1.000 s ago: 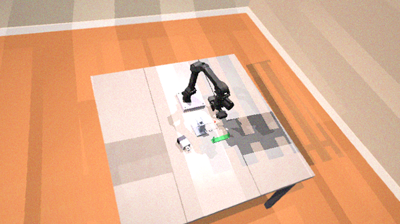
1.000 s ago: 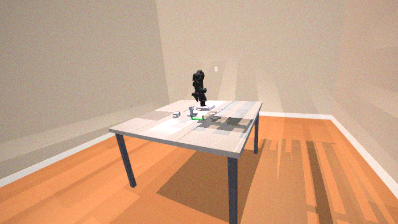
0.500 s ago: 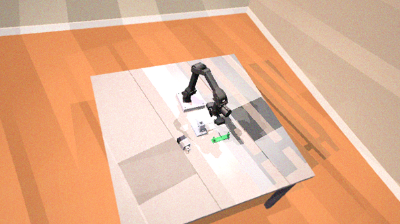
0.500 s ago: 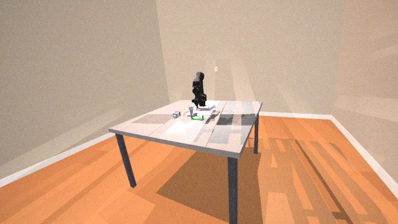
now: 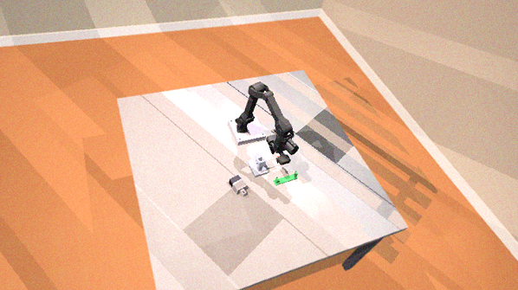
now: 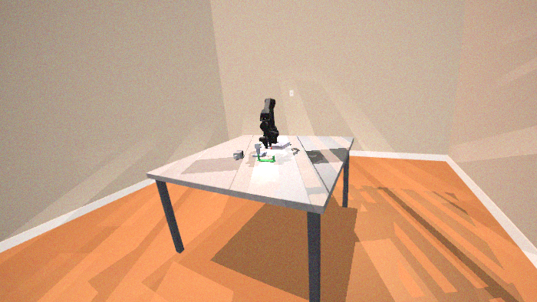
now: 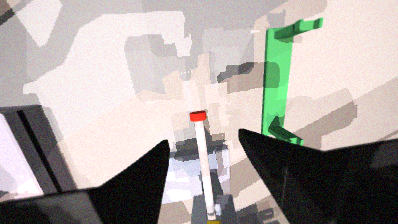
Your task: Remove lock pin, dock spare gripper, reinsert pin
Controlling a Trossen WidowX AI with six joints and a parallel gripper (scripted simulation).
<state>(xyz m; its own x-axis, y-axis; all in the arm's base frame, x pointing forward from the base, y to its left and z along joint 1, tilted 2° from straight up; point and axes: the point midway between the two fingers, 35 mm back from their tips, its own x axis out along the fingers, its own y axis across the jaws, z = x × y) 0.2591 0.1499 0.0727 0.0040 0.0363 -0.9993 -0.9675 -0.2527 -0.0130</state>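
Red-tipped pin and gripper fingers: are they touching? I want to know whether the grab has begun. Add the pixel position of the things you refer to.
Apart. The wrist view shows pale table on both sides of the pin's red tip [image 7: 198, 116], between it and the gripper's [image 7: 204, 136] open fingers.

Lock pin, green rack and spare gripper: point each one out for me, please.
Lock pin [image 7: 203, 162]: wrist view, on its white shaft.
Green rack [image 5: 285, 179] [image 6: 266, 160] [image 7: 276, 82]: top, exterior and wrist views, on its long bar.
Spare gripper [image 5: 238, 185] [image 6: 238, 155]: top and exterior views, on its body.
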